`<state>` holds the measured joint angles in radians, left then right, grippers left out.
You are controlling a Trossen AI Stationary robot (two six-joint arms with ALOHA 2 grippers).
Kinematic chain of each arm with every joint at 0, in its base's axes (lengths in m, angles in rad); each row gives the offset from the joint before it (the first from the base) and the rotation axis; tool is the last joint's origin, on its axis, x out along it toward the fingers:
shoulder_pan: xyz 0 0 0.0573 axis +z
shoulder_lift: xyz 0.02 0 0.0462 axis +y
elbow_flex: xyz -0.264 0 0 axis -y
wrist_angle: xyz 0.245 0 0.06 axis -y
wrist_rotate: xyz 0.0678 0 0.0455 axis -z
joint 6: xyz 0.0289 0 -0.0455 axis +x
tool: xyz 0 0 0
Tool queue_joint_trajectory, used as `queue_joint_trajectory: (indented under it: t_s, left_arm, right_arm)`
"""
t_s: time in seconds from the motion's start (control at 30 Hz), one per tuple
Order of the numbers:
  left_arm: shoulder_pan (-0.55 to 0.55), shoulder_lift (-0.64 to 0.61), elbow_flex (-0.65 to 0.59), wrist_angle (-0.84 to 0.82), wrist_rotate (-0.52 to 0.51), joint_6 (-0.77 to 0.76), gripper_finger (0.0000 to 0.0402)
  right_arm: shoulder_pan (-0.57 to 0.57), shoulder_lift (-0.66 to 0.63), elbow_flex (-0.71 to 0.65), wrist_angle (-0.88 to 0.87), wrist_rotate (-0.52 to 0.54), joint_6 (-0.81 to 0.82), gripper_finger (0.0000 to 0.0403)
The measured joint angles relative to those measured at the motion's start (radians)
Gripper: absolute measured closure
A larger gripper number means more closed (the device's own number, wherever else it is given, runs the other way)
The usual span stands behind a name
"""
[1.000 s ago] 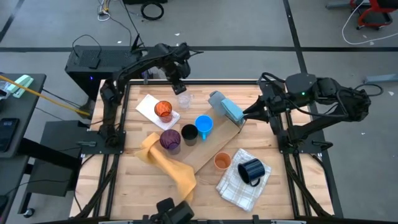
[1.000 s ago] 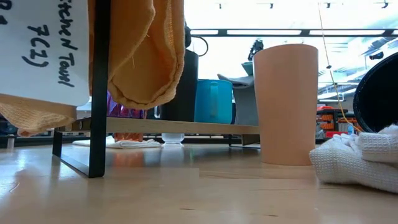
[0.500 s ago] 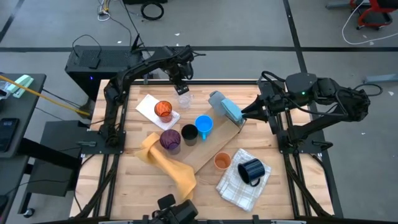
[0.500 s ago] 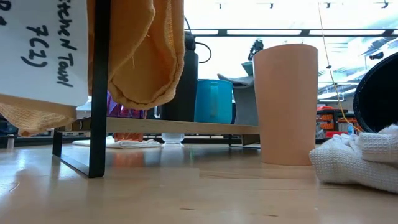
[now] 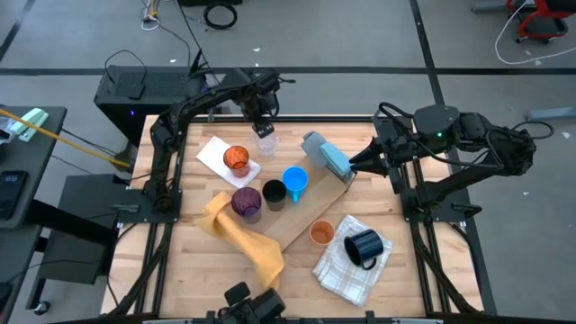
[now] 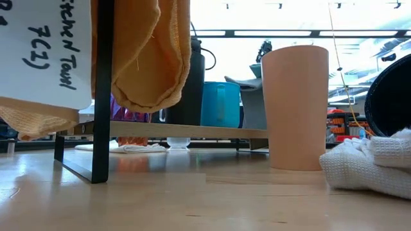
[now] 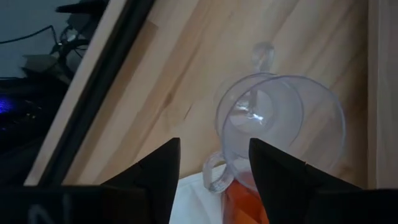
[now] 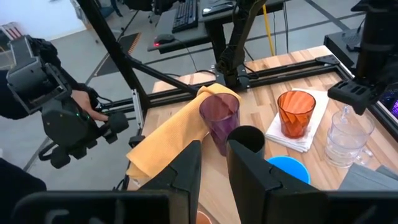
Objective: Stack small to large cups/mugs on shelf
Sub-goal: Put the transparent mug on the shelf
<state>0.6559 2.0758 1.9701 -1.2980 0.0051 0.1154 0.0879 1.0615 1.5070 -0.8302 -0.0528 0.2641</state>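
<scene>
The left tool (image 5: 263, 129) hangs with fingers spread above the clear glass handled cup (image 5: 266, 144). The right tool (image 5: 353, 166) waits high above the shelf, grip state unclear.

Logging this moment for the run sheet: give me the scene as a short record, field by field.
left end effector: open, above the clear mug at the table's far edge
right end effector: high above the shelf; open or shut not visible
shelf: holds purple cup, black cup, blue mug
orange-red cup: on a white napkin
orange cup: on the table
navy mug: on a checked towel
</scene>
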Motion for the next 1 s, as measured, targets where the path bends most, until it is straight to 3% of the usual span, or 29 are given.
queue_joint_trajectory:
  t_s: [0.57,1.0]
  left_arm:
    - [-0.032,0.000,-0.112,0.068,0.009,0.012,0.0213]
    - [-0.032,0.000,-0.112,0.071,0.007,0.031,0.0286]
  right_arm:
    - [0.000,0.000,0.000,0.001,0.000,0.007,0.0318]
    - [0.000,0.000,0.000,0.001,0.000,0.006,0.0318]
